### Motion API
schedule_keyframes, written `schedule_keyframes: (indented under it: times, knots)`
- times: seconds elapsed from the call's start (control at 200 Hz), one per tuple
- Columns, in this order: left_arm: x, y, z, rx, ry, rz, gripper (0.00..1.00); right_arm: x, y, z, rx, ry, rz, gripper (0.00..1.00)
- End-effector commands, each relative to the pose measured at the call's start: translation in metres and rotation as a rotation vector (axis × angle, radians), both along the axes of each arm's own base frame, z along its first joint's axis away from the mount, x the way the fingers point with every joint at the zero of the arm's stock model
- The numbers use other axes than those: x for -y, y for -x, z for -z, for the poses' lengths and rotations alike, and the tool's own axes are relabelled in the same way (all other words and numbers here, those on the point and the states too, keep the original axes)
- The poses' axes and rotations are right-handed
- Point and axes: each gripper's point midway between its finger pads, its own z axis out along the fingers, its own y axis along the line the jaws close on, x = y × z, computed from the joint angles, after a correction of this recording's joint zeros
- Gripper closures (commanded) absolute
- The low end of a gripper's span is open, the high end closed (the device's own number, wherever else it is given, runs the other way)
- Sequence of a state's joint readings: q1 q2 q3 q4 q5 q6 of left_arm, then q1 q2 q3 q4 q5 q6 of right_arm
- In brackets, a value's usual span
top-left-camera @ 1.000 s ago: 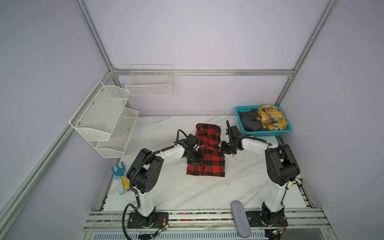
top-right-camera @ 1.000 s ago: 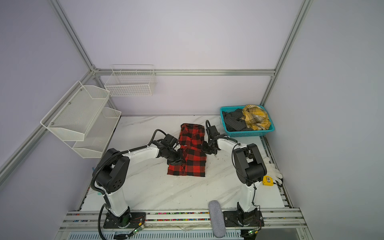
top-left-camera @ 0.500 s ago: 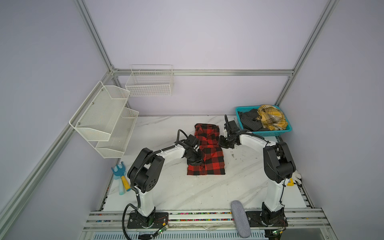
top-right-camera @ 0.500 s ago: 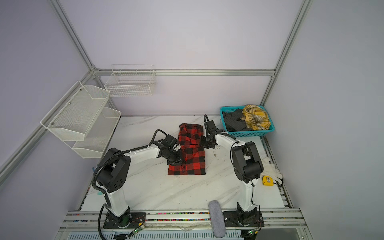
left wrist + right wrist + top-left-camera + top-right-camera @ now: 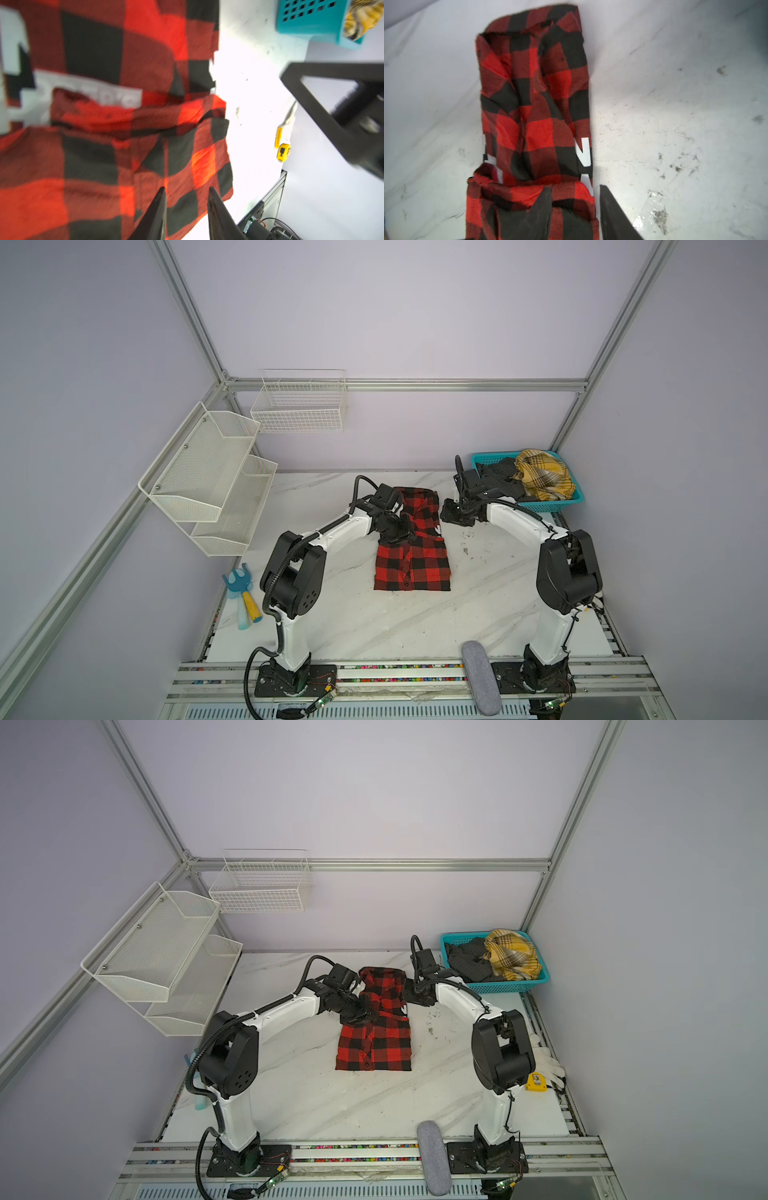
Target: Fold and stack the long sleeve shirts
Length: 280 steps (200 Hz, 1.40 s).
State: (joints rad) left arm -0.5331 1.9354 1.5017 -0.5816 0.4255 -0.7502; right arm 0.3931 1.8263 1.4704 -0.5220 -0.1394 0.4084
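**Top views.** In both top views the red-and-black shirt point(image 5: 411, 560) lies flat in the middle of the worktop point(image 5: 332, 614). Its long axis runs from the robot's side toward the back wall, and the far half is narrower than the near half. The left claw point(image 5: 401, 531) sits over the shirt's left edge at about mid-length. The right claw point(image 5: 446, 512) is just beside the right edge of the far half. Both arms are about equally near, so a crosswise fold looks within reach of both.

Well off to the right at the back, a teal basket point(image 5: 577, 497) holds a yellow plaid garment point(image 5: 540, 472) and dark cloth point(image 5: 496, 477). In a top view a white glove point(image 5: 544, 1060) and a small yellow item point(image 5: 536, 1080) lie by the right arm. Nothing stands between the claws and the shirt.

**Left wrist.** The left claw point(image 5: 187, 188) has its jaws apart, with nothing visibly pinched. The shirt point(image 5: 104, 155) spreads beyond the fingertips, showing white letters point(image 5: 87, 91) and a crosswise folded edge. The picture is blurred.

**Right wrist.** The right claw point(image 5: 575, 187) also has its jaws apart, straddling the shirt's point(image 5: 533, 104) edge near a white letter point(image 5: 583, 154). The cloth stretches lengthwise away from it, and the worktop point(image 5: 675, 104) beside it is bare and scuffed.
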Motion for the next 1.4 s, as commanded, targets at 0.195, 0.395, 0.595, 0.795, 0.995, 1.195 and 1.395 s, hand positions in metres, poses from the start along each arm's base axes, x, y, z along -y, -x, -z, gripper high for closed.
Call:
schedule_keyframes:
  times: [0.195,0.395,0.595,0.795,0.995,1.195,1.395]
  knots:
    - [0.011,-0.029,0.030,-0.047,0.005,-0.005,0.73,-0.031,0.070,0.013,-0.078,-0.085,-0.034,0.84]
    - [0.007,-0.039,0.053,-0.083,-0.017,-0.029,0.75,-0.047,0.094,0.057,-0.164,-0.137,-0.049,0.91]
    - [-0.001,-0.033,0.068,-0.104,-0.055,-0.038,0.74,-0.036,0.100,0.106,-0.235,-0.045,-0.037,0.95]
    - [-0.005,-0.025,0.090,-0.154,-0.082,-0.028,0.74,-0.016,0.104,0.133,-0.285,0.082,-0.002,0.98]
    - [-0.010,-0.041,-0.002,0.023,-0.022,-0.076,0.59,-0.024,0.091,0.051,-0.129,0.149,-0.012,0.92]
    - [-0.032,-0.027,-0.083,0.158,0.048,-0.114,0.48,-0.049,0.103,0.003,-0.043,0.103,-0.032,0.85]
    - [-0.047,0.008,-0.054,0.079,0.033,-0.087,0.66,-0.087,0.125,0.017,-0.072,0.002,-0.087,0.85]
